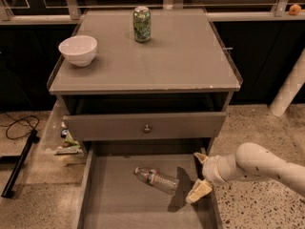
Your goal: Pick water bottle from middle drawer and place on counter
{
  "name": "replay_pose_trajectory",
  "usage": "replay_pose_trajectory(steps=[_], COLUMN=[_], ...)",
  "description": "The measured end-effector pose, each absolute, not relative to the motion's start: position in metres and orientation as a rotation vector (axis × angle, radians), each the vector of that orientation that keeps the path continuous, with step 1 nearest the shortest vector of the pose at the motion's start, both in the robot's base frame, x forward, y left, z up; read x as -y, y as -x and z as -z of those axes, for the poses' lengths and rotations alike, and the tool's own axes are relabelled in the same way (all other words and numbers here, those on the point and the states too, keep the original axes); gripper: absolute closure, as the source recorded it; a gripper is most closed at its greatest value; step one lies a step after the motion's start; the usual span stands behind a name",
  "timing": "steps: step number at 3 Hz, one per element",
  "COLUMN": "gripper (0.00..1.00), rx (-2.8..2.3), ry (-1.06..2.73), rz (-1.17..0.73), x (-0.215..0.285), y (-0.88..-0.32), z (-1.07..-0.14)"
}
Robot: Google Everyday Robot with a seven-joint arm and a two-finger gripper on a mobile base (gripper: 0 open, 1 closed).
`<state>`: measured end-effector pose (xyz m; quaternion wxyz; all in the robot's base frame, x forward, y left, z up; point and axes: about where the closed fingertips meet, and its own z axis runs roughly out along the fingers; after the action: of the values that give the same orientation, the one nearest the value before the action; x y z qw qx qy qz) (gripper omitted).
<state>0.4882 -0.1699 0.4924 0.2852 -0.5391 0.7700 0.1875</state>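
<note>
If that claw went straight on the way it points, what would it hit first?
Probably the bottle, lying in the drawer just left of the open gripper. Height is unclear, so the gripper might pass above it.
</note>
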Motion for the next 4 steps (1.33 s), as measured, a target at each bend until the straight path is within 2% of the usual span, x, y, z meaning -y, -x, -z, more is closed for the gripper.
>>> replay_pose_trajectory(steps=[3, 4], gripper=[0.0, 0.0], rx=[-1.843, -1.838], ry=[1.502, 1.499], rz=[-0.587, -0.612], x=[0.096, 0.086], y=[-0.505, -0.516], z=[-0.438, -0.414])
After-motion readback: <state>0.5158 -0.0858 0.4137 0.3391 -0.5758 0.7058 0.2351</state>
